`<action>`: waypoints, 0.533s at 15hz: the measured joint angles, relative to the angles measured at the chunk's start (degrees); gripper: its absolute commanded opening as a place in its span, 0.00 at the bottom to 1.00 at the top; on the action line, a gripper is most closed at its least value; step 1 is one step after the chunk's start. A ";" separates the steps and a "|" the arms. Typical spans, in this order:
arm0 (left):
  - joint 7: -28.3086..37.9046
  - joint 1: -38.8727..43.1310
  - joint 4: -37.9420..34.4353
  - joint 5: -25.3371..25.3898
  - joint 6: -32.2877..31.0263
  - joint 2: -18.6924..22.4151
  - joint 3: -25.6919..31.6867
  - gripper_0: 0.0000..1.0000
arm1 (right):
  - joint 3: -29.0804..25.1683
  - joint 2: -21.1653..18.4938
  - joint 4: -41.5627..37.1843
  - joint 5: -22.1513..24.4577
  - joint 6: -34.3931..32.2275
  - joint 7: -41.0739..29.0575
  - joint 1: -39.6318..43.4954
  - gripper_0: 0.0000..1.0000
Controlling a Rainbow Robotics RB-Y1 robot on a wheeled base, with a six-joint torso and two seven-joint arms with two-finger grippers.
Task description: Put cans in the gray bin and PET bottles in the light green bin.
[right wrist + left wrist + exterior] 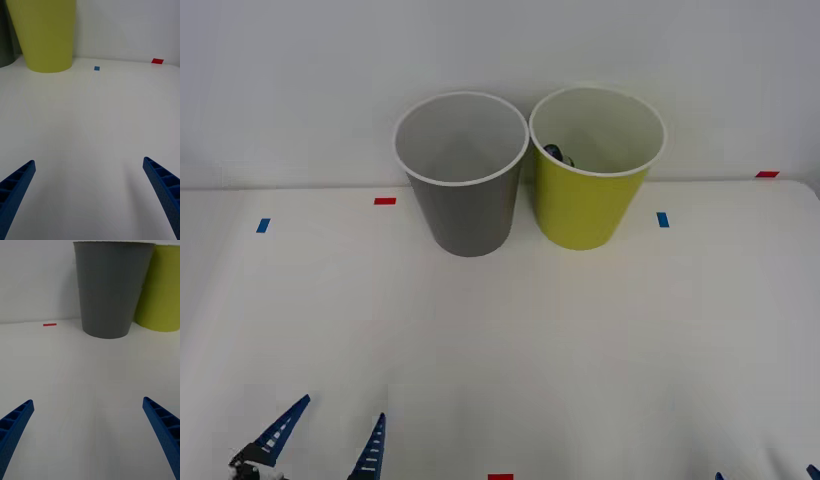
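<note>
The gray bin [468, 210] stands upright at the back middle of the white table, and what shows of its inside looks bare. Touching it on the right is the light green bin [588, 205]. A small dark object [557, 154] lies inside the green bin against its left wall, mostly hidden; I cannot tell whether it is a PET bottle. Cans are out of view. My left gripper [342, 410] hangs open at the front left, facing the gray bin [108, 288]. At the front right corner my right gripper [766, 474] is open, with the green bin [45, 33] far ahead of it.
Tape marks dot the table: red [385, 200] and blue [263, 225] on the left, blue [663, 219] and red [767, 174] on the right, red [500, 477] at the front edge. A white wall rises close behind the bins.
</note>
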 measured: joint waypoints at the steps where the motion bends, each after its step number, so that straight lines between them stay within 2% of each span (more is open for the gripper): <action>1: -0.23 -0.35 2.07 -2.40 -1.51 -2.59 0.42 1.00 | 0.00 0.00 0.00 0.00 0.00 0.00 0.00 1.00; 3: -0.85 0.47 3.00 -3.48 -1.87 -4.22 0.84 1.00 | 0.00 0.00 0.00 0.00 0.00 0.00 0.00 1.00; 8: -3.45 3.94 3.05 -4.73 -1.91 -3.95 1.05 1.00 | 0.00 0.00 0.00 0.00 0.00 0.00 0.00 1.00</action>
